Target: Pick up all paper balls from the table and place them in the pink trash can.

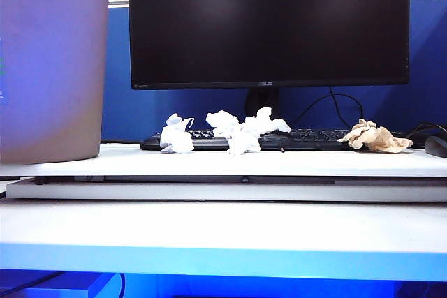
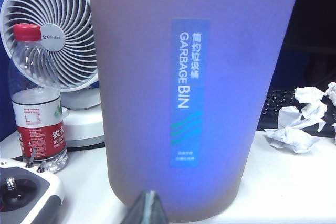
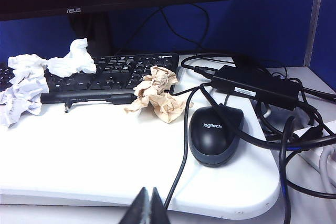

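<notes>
since no paper has been lifted yet, the job reads as at its very start. pink trash can (image 1: pixel 52 68) stands upright at the far left of the table (image 1: pixel 223 162), mouth up, presumably so balls can be dropped in from above. left hand (image 2: pixel 145 211) sits low and close in front of the bin's wall, tips together, closed on nothing. beside the bin in the left wrist view: a water bottle (image 2: pixel 37 103) and a small fan (image 2: pixel 58 40), both clear of the work.

middle: white paper balls (image 1: pixel 225 132) lie in a loose cluster at the front edge of the keyboard (image 1: pixel 307 139), some resting on the keys, under the dark monitor (image 1: pixel 269 22). all are well apart from the bin.

right: tan-brown paper ball (image 3: pixel 157 94) rests against the keyboard's right corner, just beside the mouse (image 3: pixel 215 134) and its cables (image 3: pixel 262 129). right hand (image 3: pixel 146 208) hovers at the near table edge, tips pinched shut, empty.

judgement: both hands must open before any grasp; the tan ball is nearest the right hand, and the cables nearby could snag.
</notes>
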`<state>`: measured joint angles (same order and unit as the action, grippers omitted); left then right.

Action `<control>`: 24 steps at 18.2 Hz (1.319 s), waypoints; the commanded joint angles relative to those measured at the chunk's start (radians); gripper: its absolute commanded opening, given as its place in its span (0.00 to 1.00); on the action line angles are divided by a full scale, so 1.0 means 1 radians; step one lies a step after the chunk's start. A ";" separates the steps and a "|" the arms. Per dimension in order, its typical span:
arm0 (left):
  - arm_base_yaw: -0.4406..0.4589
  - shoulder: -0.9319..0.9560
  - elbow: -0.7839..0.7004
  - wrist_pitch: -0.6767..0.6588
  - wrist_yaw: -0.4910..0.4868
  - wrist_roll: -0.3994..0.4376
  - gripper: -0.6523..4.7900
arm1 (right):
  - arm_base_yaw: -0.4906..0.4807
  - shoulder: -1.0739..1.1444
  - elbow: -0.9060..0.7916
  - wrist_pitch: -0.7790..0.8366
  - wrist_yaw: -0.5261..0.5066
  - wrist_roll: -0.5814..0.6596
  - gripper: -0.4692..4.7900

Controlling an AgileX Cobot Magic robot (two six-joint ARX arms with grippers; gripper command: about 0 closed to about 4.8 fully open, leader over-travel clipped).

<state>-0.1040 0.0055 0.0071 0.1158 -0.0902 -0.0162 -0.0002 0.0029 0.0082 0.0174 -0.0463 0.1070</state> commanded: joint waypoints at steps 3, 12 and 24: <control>0.000 -0.002 0.000 0.012 0.000 0.001 0.11 | 0.000 -0.002 -0.004 0.016 0.001 -0.003 0.08; 0.000 -0.002 0.000 0.013 0.008 -0.040 0.11 | 0.000 -0.002 -0.004 0.016 0.001 -0.003 0.08; -0.019 -0.002 0.003 0.388 0.758 -0.893 0.11 | 0.001 -0.002 -0.004 0.016 -0.002 -0.002 0.08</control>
<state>-0.1162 0.0055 0.0071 0.3622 0.6449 -0.7918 -0.0002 0.0029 0.0082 0.0174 -0.0471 0.1070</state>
